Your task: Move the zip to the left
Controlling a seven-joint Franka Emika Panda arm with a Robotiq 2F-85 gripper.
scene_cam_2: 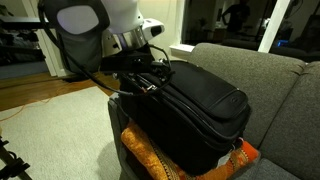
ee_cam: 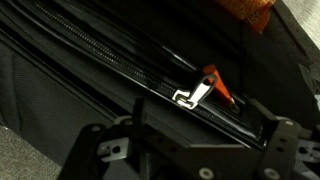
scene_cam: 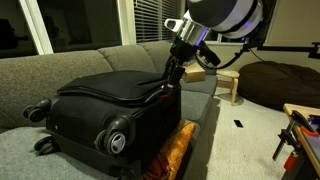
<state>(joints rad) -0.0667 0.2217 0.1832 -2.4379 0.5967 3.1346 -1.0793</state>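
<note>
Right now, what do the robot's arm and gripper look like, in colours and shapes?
The arm is a rounded white shell with dark joint caps. The gripper is black and blocky; its fingers show small silver screws in the wrist view. Black cables loop beside the wrist.

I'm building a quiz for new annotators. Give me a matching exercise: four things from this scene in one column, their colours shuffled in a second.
Things:
1. suitcase
2. zip pull
3. sofa
4. cushion under the suitcase

Colours:
A. grey
B. orange
C. black
D. silver

Pairs: 1-C, 2-D, 3-A, 4-B
</note>
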